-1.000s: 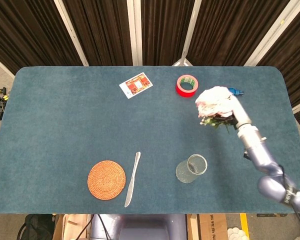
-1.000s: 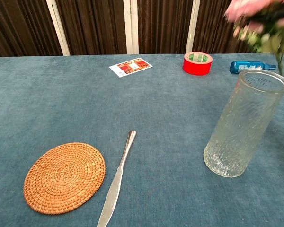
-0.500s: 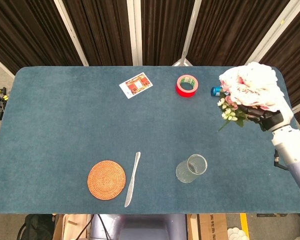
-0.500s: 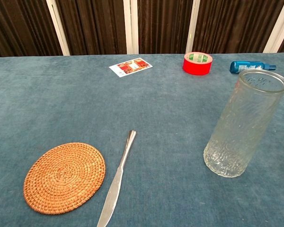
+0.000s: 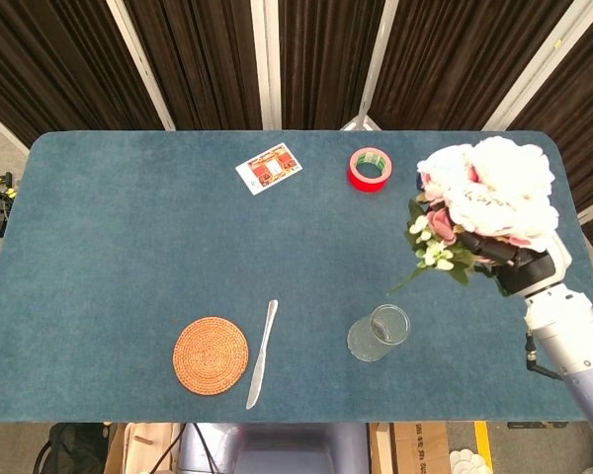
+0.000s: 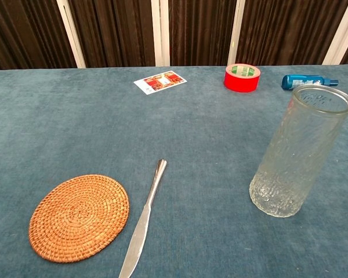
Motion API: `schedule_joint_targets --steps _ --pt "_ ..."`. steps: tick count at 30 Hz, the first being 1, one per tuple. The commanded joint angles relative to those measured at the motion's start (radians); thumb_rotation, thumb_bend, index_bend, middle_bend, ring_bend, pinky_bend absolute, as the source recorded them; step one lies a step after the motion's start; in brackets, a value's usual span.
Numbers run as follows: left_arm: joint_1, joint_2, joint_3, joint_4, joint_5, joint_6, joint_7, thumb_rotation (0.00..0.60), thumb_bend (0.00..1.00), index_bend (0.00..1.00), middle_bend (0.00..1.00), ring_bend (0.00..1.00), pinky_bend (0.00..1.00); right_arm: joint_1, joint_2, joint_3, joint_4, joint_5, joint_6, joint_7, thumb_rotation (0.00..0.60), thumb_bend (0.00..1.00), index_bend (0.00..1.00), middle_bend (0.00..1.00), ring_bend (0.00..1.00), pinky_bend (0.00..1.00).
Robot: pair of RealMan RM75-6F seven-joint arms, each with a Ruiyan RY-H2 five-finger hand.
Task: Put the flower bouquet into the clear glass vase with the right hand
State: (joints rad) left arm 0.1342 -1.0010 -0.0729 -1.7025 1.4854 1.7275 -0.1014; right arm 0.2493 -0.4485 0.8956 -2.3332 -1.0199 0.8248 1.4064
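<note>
Nearest the robot: clear glass vase (image 6: pixel 300 152) stands upright on the table (image 5: pixel 128 247), mouth open, nothing in it. In the head view it sits below-left of the fingers, and nothing touches it.

Right hand (image 5: pixel 514 259) is clenched around the flower bouquet (image 5: pixel 484 202) at the stem end, under the blooms; dark fingers (image 5: pixel 494 252) show just below the pink and white heads. Exact wrap on the stems is hidden by foliage. Left hand is not in either view.

Change: over the last second the bouquet has gone up and out toward the right edge, then come back left and down a bit. Now it's tilted, with blooms up and to the right of the fingers and one green stem (image 5: pixel 407 281) trailing down-left from them, its tip above the vase rim in the head view. Chest view shows no flowers at all, so the bunch is high, above that camera's frame.

My read: transport is done and alignment is starting. Stem end points roughly at the mouth but isn't in it. Next it needs the bunch brought more upright and lowered so the stems clear the rim; the vase is tall and narrow, so a side knock could tip it.

Beyond the fingers, far side: blue tube (image 6: pixel 309 81), red tape roll (image 5: pixel 370 169), card (image 5: pixel 269 169). Off to the left of them: knife (image 5: pixel 262 355), woven coaster (image 5: pixel 211 355).
</note>
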Motion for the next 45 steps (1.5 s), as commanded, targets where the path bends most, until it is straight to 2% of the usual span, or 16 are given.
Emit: schedule_joint_targets --steps 1,10,15,31,45 --pt "0.002 0.001 -0.001 0.002 -0.002 0.002 -0.004 0.600 0.22 0.12 0.00 0.00 0.05 0.004 -0.027 -0.044 -0.013 -0.025 0.009 -0.025 0.600 0.52 0.57 0.48 0.47 0.17" --pt "-0.002 -0.004 0.001 0.000 0.003 -0.003 0.013 0.600 0.22 0.12 0.00 0.00 0.05 0.027 -0.160 -0.188 0.033 -0.146 0.023 -0.102 0.600 0.52 0.57 0.48 0.46 0.17" --pt "-0.003 -0.008 -0.001 -0.003 -0.001 -0.003 0.028 0.600 0.22 0.12 0.00 0.00 0.05 0.024 -0.211 -0.248 0.071 -0.219 0.051 -0.119 0.600 0.52 0.57 0.48 0.46 0.17" --pt "-0.008 -0.019 0.000 -0.014 -0.003 -0.009 0.073 0.600 0.22 0.12 0.00 0.00 0.05 0.046 -0.293 -0.383 0.163 -0.333 0.075 -0.108 0.600 0.52 0.57 0.48 0.45 0.17" --pt "-0.011 -0.026 0.002 -0.019 0.001 -0.012 0.097 0.600 0.22 0.12 0.00 0.00 0.05 0.079 -0.392 -0.532 0.221 -0.467 0.086 -0.125 0.600 0.52 0.57 0.48 0.45 0.17"
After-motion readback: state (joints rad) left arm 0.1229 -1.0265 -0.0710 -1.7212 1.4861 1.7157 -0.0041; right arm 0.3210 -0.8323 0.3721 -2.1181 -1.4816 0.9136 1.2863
